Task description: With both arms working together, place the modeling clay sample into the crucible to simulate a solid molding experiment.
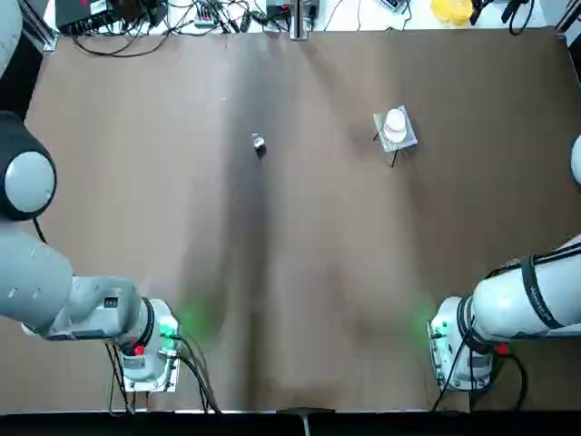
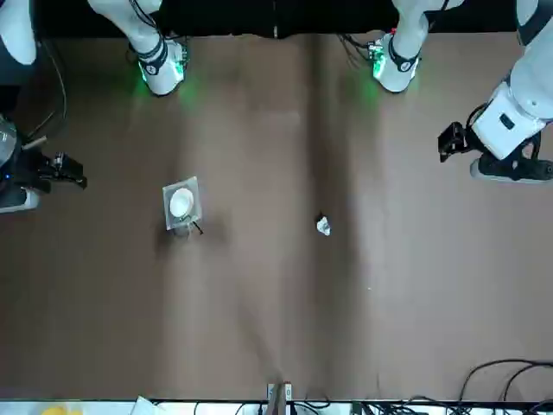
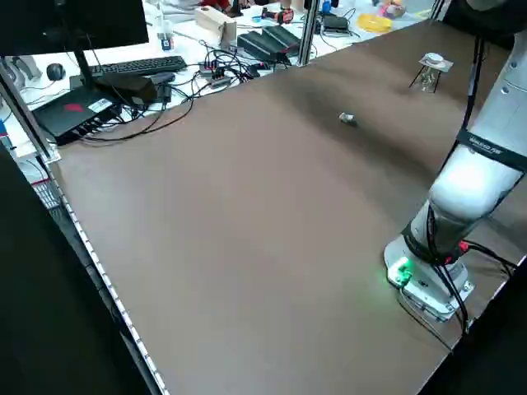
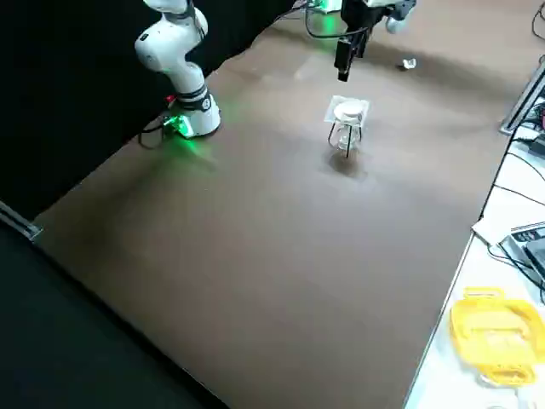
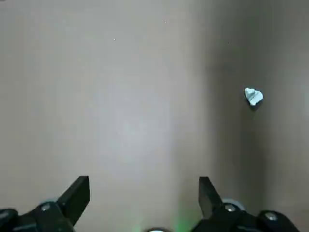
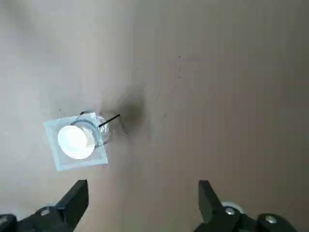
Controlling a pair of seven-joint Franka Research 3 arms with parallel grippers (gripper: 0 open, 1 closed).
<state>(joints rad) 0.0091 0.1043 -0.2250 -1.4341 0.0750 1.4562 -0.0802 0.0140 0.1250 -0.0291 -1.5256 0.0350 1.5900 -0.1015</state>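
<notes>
Clay is the thing the next move turns on: the single modeling clay sample [image 1: 259, 143] lies loose on the brown table [image 1: 300, 272], a little left of the centre line and toward the far half, so by my reckoning the left gripper [image 5: 144, 191] is the nearer one to it. In the left wrist view the lump [image 5: 253, 96] sits well ahead of those fingers and off to one side of them, not between them; it looks too small and irregular to give any clear long axis. That gripper's jaws stand wide apart with nothing in them. The one crucible [image 1: 395, 123], a small round white cup, stands upright on the one square grey mesh stand [image 1: 397, 133] with thin legs, on the right half of the table at about the same depth as the clay and well apart from it. The right gripper [image 6: 144, 193] hangs over that side, its jaws likewise spread and empty, with the cup [image 6: 76, 138] ahead of and off to the side of its fingers. Both arms hold high and near their bases [image 1: 150, 350], close to neither object. Count: one clay lump, one crucible, one stand, two grippers. Nothing of the task looks done yet; the likely first step is the right arm reaching forward and to its left over the lump, while the left stays put.
</notes>
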